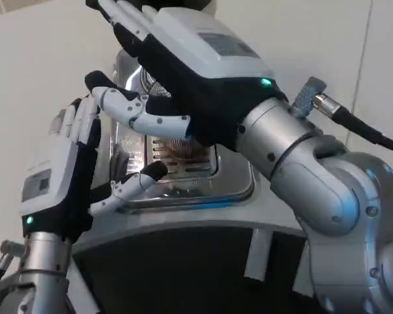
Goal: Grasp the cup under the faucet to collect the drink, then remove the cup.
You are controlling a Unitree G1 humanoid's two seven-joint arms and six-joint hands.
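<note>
A brownish ribbed shape (177,149), which seems to be the cup, stands on the grille of a shiny steel drip tray (209,191); my right hand covers most of it. My right hand (196,65) reaches across the top of the picture, above and in front of the cup. Its fingers stretch to the upper left, its thumb (128,104) points left, and it holds nothing. My left hand (62,176) stands upright at the left of the tray, fingers up and apart. Its thumb (134,184) reaches toward the tray's front edge, also empty. The faucet is hidden.
The tray's steel far part lies behind the grille. Below the tray lie the table's white edge (183,219) and the dark space beyond it. A plain white table top fills the background. My right forearm (327,190) crosses the right side.
</note>
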